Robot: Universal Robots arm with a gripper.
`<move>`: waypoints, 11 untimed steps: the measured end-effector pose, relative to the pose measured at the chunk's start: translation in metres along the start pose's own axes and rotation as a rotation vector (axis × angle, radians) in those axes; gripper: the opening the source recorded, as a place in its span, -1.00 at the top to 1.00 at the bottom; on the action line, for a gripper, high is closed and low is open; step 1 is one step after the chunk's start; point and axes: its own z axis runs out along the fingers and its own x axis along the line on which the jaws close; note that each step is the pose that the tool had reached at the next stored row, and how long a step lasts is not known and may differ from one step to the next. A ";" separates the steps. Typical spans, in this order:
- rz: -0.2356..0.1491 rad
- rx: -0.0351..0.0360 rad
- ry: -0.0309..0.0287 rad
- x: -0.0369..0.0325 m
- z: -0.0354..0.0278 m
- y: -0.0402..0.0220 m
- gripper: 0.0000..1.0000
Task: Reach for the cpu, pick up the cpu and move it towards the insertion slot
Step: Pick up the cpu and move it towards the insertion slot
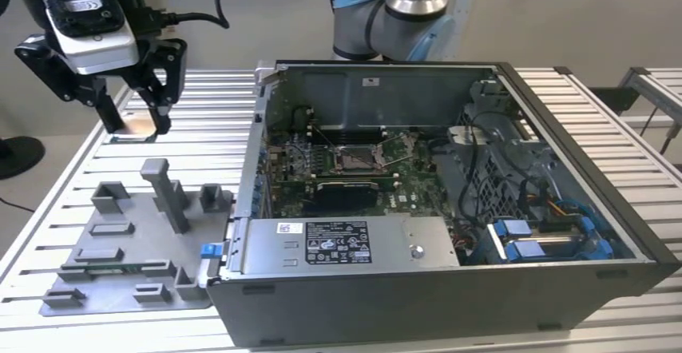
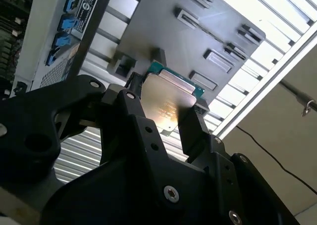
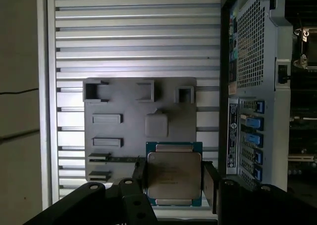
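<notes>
The exterior view takes in the open metal computer case [image 1: 426, 305], the silvery-framed insertion slot [image 1: 356, 159] on its green board, and the gripper [image 1: 134, 123] raised over the ribbed table [image 1: 208, 109], well apart from that slot. Both wrist views show its black fingers [image 3: 211, 185] clamped on opposite edges of the cpu [image 3: 173, 174], a thin silver-lidded square with a green rim

One cpu [image 3: 173, 178]. One pincer [image 1: 136, 123] with two fingers [image 1: 107, 105]. One insertion slot [image 1: 355, 159], on one green motherboard [image 1: 279, 169]. One open computer case [image 1: 448, 289]. One grey tray [image 1: 112, 287] at the exterior view's left: one tall post [image 1: 165, 197], three boxy open holders [image 3: 147, 91] in a row, and flat slots whose count is unclear. One ribbed surface [image 1: 213, 113]. One robot arm [image 1: 410, 9] far behind the case.
</notes>
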 end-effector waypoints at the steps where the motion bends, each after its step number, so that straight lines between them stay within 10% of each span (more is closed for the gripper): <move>1: 0.000 0.0000 0.0003 -0.0014 0.0000 0.0000 1.00; 11: 0.000 0.0000 0.0031 -0.0172 -0.0004 0.0004 1.00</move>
